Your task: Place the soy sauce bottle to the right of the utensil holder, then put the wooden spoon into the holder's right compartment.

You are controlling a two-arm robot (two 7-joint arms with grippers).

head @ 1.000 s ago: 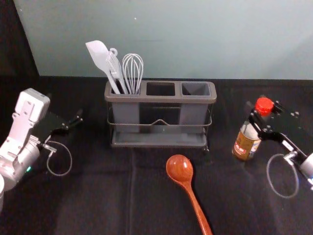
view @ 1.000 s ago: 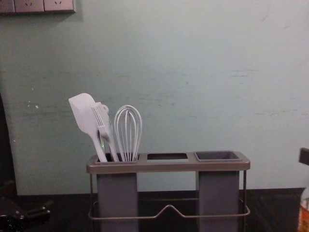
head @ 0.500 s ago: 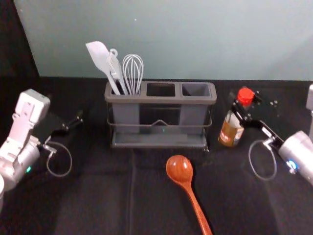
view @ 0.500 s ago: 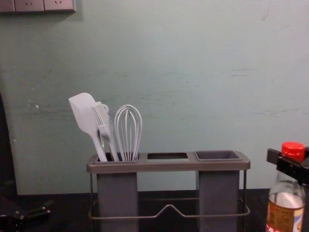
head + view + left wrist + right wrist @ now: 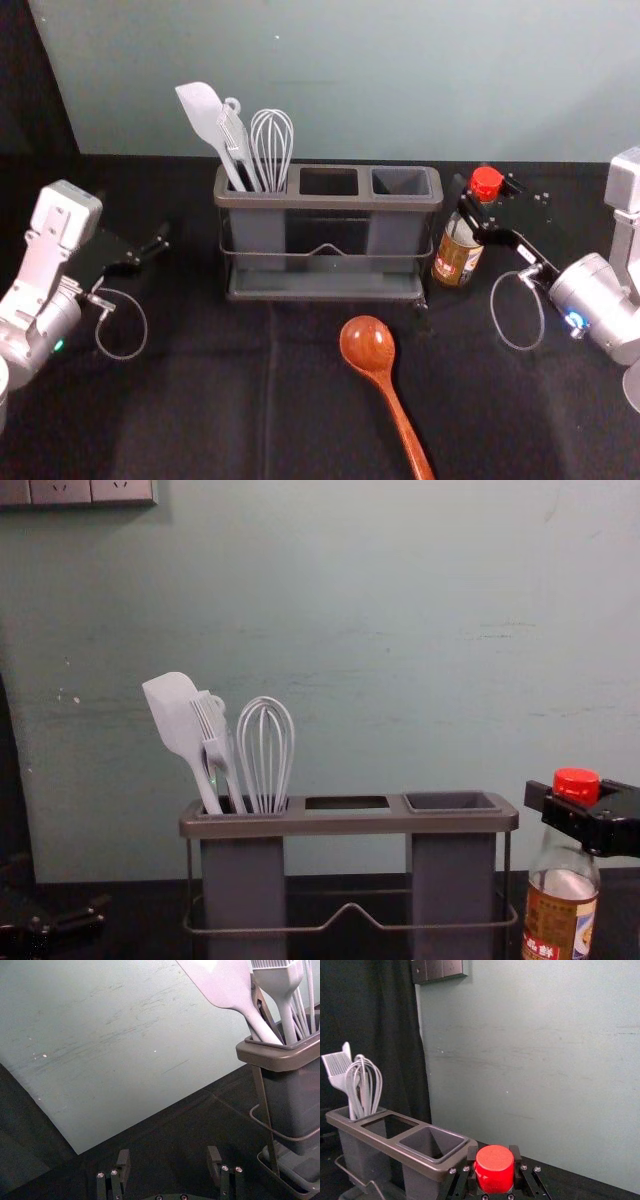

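Note:
Beside the holder's right end, my right gripper (image 5: pixel 488 200) is shut on the neck of the soy sauce bottle (image 5: pixel 456 258), just under its red cap. In the chest view the bottle (image 5: pixel 560 905) hangs or stands upright; its base is out of sight there. The right wrist view has the cap between the fingers of the right gripper (image 5: pixel 494 1156). The grey utensil holder (image 5: pixel 330 203) has a vacant right compartment (image 5: pixel 400 182). The wooden spoon (image 5: pixel 367 345) lies in front, bowl towards the holder. My left gripper (image 5: pixel 140 235) is idle at the left; in its wrist view the gripper (image 5: pixel 167 1161) is open.
A white spatula (image 5: pixel 203 112), a brush and a whisk (image 5: pixel 271 145) stand in the holder's left compartment. The wall (image 5: pixel 380 80) rises behind the black-covered table (image 5: pixel 200 400). Bare cloth lies on both sides of the spoon.
The right gripper has carried the bottle leftward and somewhat back, bringing it closer to the holder and into the chest view. The left arm, holder and spoon have stayed put.

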